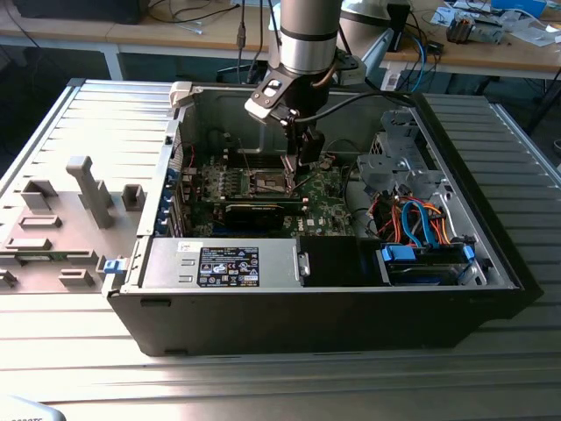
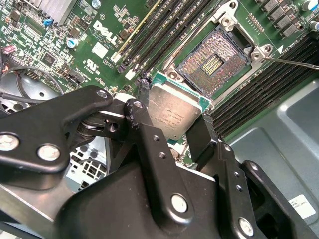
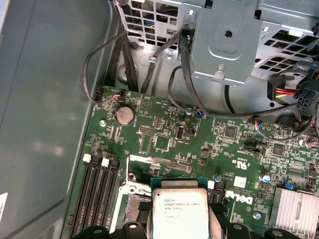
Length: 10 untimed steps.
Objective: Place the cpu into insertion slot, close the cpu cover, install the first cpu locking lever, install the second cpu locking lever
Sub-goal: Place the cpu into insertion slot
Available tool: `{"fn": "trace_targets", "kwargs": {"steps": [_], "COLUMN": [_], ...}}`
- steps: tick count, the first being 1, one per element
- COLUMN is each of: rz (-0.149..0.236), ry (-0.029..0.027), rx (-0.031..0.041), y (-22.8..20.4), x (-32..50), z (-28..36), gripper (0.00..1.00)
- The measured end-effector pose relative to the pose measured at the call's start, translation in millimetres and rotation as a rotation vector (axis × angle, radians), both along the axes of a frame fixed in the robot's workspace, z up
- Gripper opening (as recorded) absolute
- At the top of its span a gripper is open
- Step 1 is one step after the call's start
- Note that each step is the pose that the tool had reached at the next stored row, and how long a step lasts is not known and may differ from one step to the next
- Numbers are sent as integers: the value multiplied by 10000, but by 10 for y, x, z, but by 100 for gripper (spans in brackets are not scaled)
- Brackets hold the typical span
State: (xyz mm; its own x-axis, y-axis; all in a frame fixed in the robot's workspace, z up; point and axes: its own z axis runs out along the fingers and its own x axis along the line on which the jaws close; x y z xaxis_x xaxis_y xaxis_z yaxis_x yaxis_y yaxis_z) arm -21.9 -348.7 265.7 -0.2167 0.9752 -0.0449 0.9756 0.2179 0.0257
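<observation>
Placement step under way, with none of the four steps complete as judged from these views. The cpu (image 2: pixel 175 110), a small flat square silvery-grey chip, is clamped by opposite edges between the two black fingers (image 2: pixel 202 139) of the gripper (image 2: pixel 174 117), which are closed only to the chip's width. The chip hangs lid-up above the green circuit board (image 3: pixel 199 134), just beside the insertion slot (image 2: pixel 213 60), a square socket with a silver metal rim whose field of gold contacts lies bare. One corner of the chip overlaps that rim in the second wrist view, yet the chip is not seated. With the contacts exposed, the cpu cover is judged not folded down. A thin bright metal rod (image 2: pixel 294 60) running off past the socket's corner looks like an unlatched locking lever, though this cannot be told for certain. Left to do are seating, cover and both levers. In the exterior view the grey arm (image 1: pixel 308 35) drops almost straight down into the black computer case (image 1: pixel 351 307), which lies open on a ribbed metal table (image 1: pixel 263 377). Its wrist is upright and the gripper points down at the board's socket region.
</observation>
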Motion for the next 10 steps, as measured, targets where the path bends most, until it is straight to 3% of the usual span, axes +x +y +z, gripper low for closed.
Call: {"fn": "trace_targets", "kwargs": {"steps": [10], "rz": [-55], "ry": [0], "rx": [0], "y": [0], "x": [0], "z": [0], "gripper": [54]}}
